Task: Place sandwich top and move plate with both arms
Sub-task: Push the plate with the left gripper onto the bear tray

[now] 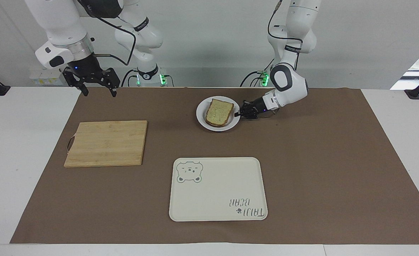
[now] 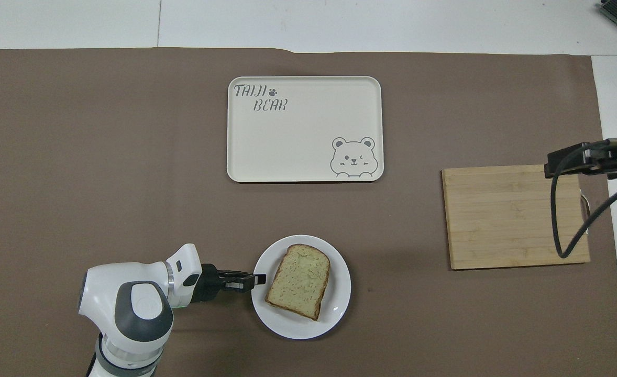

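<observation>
The sandwich top [image 1: 219, 112] is a speckled bread slice lying on the small white plate [image 1: 201, 114], on the brown mat close to the robots. In the overhead view the slice [image 2: 299, 281] covers the middle of the plate [image 2: 334, 314]. My left gripper [image 1: 238, 113] is low at the mat and shut on the plate's rim at the side toward the left arm's end; it also shows in the overhead view [image 2: 259, 279]. My right gripper [image 1: 100, 93] is open and empty, raised over the mat's edge near the cutting board, and waits.
A cream bear tray [image 1: 218, 190] lies farther from the robots than the plate; it also shows in the overhead view [image 2: 304, 129]. A wooden cutting board [image 1: 106, 143] lies toward the right arm's end, also seen from overhead [image 2: 515, 217].
</observation>
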Controlling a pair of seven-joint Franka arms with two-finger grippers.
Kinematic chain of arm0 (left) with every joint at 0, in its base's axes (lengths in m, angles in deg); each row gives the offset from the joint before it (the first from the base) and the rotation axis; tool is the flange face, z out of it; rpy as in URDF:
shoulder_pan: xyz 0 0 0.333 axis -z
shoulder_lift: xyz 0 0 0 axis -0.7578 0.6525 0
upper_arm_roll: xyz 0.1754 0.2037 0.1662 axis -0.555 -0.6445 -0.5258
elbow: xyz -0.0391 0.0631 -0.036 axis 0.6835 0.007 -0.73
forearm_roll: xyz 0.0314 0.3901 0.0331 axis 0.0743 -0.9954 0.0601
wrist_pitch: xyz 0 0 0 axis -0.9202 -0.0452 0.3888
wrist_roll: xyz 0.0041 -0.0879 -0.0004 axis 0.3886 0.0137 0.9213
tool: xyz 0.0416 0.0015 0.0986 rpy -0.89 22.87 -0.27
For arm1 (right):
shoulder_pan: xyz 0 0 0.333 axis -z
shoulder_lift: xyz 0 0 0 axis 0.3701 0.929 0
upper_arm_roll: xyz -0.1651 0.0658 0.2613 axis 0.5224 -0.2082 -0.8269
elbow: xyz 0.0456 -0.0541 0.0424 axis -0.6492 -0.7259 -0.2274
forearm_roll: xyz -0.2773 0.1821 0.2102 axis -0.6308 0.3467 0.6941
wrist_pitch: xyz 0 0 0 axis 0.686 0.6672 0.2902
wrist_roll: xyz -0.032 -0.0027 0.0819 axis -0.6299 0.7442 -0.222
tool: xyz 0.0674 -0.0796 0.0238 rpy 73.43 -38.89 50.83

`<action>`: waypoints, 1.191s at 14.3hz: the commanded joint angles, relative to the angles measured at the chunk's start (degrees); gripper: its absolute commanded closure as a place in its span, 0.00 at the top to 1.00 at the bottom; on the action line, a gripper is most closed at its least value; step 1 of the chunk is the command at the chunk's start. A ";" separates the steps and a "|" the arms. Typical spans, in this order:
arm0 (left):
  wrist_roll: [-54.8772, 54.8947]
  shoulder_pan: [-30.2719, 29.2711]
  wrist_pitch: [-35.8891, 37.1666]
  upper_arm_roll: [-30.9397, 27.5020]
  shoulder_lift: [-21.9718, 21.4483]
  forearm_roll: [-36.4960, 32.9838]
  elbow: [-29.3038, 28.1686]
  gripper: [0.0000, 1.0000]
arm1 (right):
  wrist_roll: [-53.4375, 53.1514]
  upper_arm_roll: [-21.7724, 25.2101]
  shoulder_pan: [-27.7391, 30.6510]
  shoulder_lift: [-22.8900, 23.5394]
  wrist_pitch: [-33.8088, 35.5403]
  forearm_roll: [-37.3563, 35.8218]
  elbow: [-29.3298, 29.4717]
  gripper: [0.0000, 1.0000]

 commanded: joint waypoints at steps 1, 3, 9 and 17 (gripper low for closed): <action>0.47 1.19 -3.38 -0.83 -0.68 1.57 -0.21 0.00 | -0.55 -0.37 0.54 -0.51 0.68 1.14 0.06 1.00; 0.39 -2.57 0.91 -0.83 -2.00 3.23 0.49 0.00 | -0.55 -0.37 0.54 -0.51 0.68 1.05 0.06 1.00; -0.40 -10.59 7.97 -0.92 1.50 11.05 9.61 0.00 | -0.55 -0.37 0.54 -0.51 0.68 1.05 0.06 1.00; -11.01 -9.97 -9.32 3.19 15.12 18.36 30.01 0.00 | -0.55 -0.37 0.54 -0.51 0.68 1.14 0.06 1.00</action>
